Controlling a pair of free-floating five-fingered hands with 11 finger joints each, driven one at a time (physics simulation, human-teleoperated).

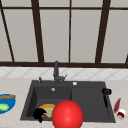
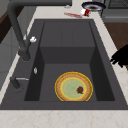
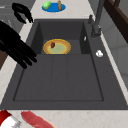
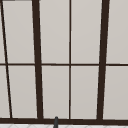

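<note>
My left hand (image 1: pixel 39 114) hovers over the front rim of the sink's left basin, fingers curled and holding nothing. It also appears in the left side view (image 2: pixel 121 57) and the right side view (image 3: pixel 21 11). Below and behind it, a yellow-rimmed plate (image 1: pixel 48 107) (image 2: pixel 73 86) (image 3: pixel 57 47) lies in the basin with a small red bit (image 2: pixel 80 89) on it. My right hand (image 1: pixel 106 92) floats by the sink's right end, fingers straight and apart, touching nothing; it looms large in the right side view (image 3: pixel 15 46). A big red ball (image 1: pixel 67 115) stands in front of the sink.
A dark faucet (image 1: pixel 56 71) rises behind the black sink (image 1: pixel 90 100). A blue plate (image 1: pixel 5 103) with green and brown food sits on the left counter. On the right counter lie a red strip (image 1: pixel 116 105) and a red-and-white item (image 1: pixel 121 114). A dark-rimmed plate (image 2: pixel 93 5) stands beyond them.
</note>
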